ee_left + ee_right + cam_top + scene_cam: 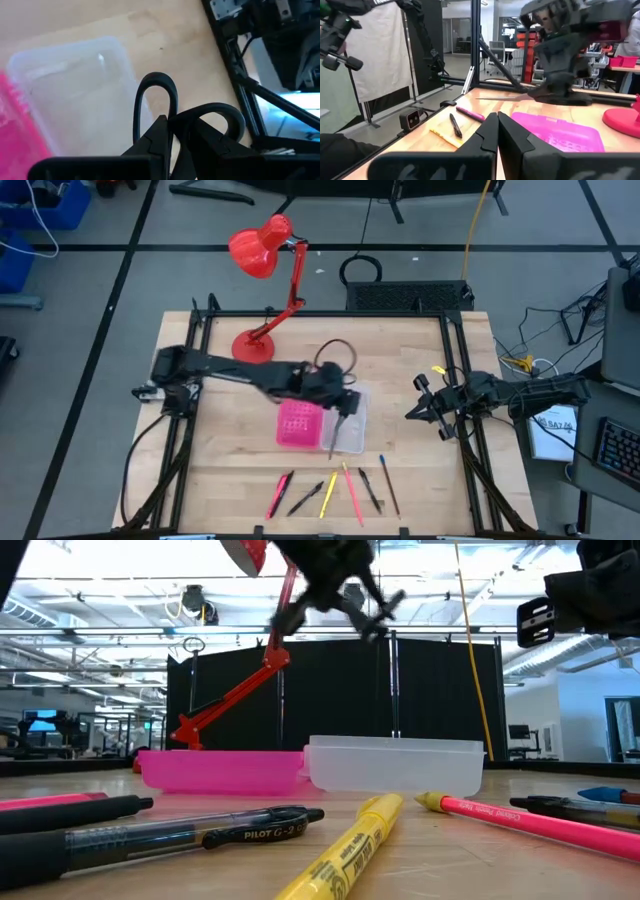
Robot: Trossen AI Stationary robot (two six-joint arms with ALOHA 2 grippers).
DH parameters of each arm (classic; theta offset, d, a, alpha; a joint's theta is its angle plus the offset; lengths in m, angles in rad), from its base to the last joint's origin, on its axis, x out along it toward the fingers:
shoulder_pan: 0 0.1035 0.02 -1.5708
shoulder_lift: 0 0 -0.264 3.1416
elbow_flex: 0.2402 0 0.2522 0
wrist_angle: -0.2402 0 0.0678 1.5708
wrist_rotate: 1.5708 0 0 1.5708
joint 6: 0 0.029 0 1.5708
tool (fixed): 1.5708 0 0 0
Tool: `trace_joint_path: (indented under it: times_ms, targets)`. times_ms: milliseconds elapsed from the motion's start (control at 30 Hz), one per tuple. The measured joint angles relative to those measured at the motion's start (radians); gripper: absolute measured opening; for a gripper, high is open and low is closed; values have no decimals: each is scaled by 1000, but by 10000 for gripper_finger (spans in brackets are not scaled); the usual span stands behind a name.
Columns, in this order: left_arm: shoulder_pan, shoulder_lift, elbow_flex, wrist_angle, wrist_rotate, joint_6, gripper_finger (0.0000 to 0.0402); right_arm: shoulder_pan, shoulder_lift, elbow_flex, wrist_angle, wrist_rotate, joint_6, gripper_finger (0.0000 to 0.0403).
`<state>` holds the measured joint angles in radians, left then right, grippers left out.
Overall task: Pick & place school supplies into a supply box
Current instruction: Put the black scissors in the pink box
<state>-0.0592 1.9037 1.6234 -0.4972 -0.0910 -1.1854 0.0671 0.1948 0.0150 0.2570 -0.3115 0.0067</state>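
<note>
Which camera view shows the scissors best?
The left wrist view: the scissors' handle loops fill it, held in the left gripper. High view shows only thin blades over the supply box; right wrist view shows them side-on.

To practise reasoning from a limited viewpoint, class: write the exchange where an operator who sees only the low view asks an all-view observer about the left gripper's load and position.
Operator: I see a gripper up high. Is it holding anything?
Observer: Yes. The left gripper is shut on the scissors; the left wrist view shows their handle loops.
Operator: Is it over the box?
Observer: From above, it hangs over the clear tray.
Operator: And the right gripper?
Observer: The right gripper is shut and empty, near the table's right edge.
</note>
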Motion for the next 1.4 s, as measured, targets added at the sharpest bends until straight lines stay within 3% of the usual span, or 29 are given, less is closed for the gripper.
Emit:
trace_joint_path:
  times_ms: [200,433,1400]
  targets:
    - [50,201,228,-274,89,-23,59,0,3,0,4,0,0,0]
    - [64,332,352,-277,123,-51,59,0,3,0,27,0,0,0]
    - [97,444,350,-365,106,-155,59,0,3,0,30,-4,0,0]
